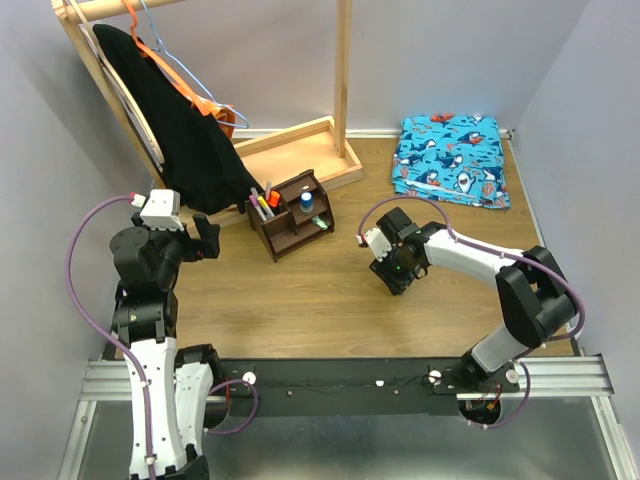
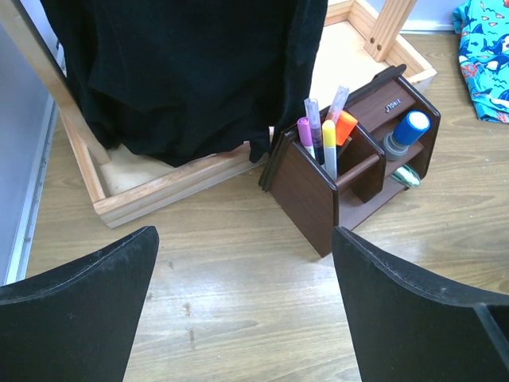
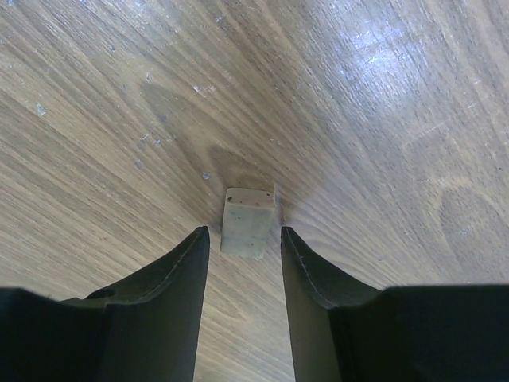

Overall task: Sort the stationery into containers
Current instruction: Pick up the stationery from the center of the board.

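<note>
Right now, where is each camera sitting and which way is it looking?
Top external: high behind the arm bases, looking down on the table; both arms show, with the left gripper and right gripper.
Left wrist: on the left arm, looking forward and down at the organiser; its two black fingers show.
Right wrist: close above the wood, facing down at the eraser; its fingers straddle it.
Shared: top and left wrist both show the organiser.

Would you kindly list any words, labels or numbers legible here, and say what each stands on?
A pale printed logo on the back panel of the desk organiser: one short word, too small and blurred to read.
No other text shows, on the markers, blue-topped tube or shark-print cloth.
</note>
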{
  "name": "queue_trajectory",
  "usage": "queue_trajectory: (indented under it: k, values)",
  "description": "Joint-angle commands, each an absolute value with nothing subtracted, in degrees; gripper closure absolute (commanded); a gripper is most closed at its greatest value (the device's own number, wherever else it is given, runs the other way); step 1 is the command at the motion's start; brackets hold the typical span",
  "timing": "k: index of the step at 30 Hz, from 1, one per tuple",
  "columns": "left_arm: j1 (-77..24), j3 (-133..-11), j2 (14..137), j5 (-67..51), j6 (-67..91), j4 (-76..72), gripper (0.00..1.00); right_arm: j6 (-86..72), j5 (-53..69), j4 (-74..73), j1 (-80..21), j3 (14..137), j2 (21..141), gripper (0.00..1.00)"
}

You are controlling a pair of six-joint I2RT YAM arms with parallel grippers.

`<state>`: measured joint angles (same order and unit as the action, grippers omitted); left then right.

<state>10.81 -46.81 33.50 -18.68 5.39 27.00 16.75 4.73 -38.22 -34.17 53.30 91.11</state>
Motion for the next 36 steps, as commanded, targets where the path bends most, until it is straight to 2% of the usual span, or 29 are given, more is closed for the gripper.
queue_trajectory:
  k: [1, 20, 26, 30, 33, 36]
  values:
    - [11.07, -47.11, 33.84, -18.72, 4.92, 25.49, 0.02, 17.05, 6.68, -38.06, -34.19, 52.91, 91.84, 0.53]
    - [11.07, -47.02, 33.31, -18.81, 5.1, 25.66, 0.01, 16.79, 6.06, -38.06, -34.1, 53.09, 92.46, 0.59]
    - [11.07, -47.2, 33.05, -18.72, 5.19, 25.75, 0.01, 16.7, 5.8, -37.97, -34.19, 53.0, 92.2, 0.73]
    - [11.07, -47.2, 32.7, -18.72, 5.27, 25.84, 0.01, 16.17, 4.66, -37.53, -34.28, 53.0, 90.01, 0.93]
    - [11.16, -47.11, 32.52, -18.63, 5.36, 25.84, 0.01, 15.04, 5.71, -38.14, -34.28, 54.66, 86.67, 0.99]
    - [11.07, -46.93, 32.34, -18.81, 5.62, 25.32, 0.01, 13.46, 7.81, -39.55, -34.8, 58.87, 85.61, 0.99]
